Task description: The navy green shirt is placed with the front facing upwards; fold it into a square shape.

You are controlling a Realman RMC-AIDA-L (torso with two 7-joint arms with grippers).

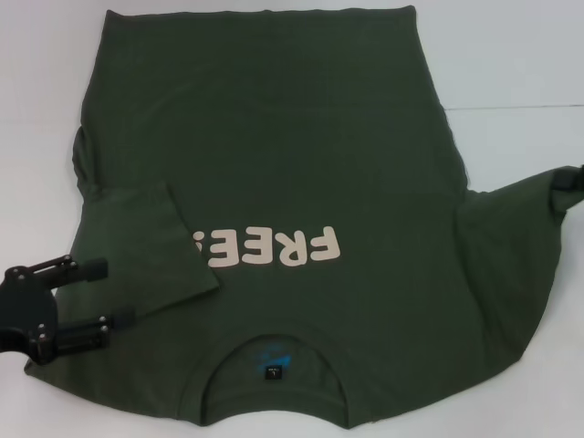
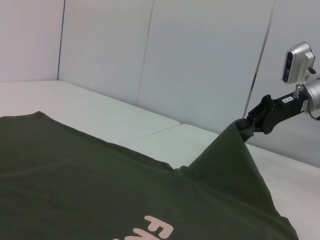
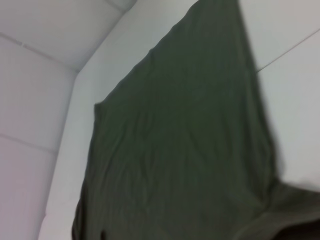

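Note:
The navy green shirt [image 1: 292, 155] lies face up on the white table, its collar [image 1: 274, 365] nearest me and the pale lettering [image 1: 274, 248] upside down. Its left sleeve [image 1: 151, 242] is folded inward over the front. My left gripper [image 1: 102, 298] hovers open beside that folded sleeve, at the shirt's near left edge, with nothing between its fingers. At the far right my right gripper [image 1: 568, 185] is shut on the tip of the right sleeve [image 1: 511, 228]. In the left wrist view the right gripper [image 2: 252, 124] holds the sleeve [image 2: 225, 165] lifted above the table.
The white table [image 1: 511, 64] has a seam line [image 1: 520, 108] running off to the right of the shirt. Pale wall panels [image 2: 200, 65] stand behind the table. The right wrist view shows the shirt's body [image 3: 185, 140], bare tabletop and wall panels.

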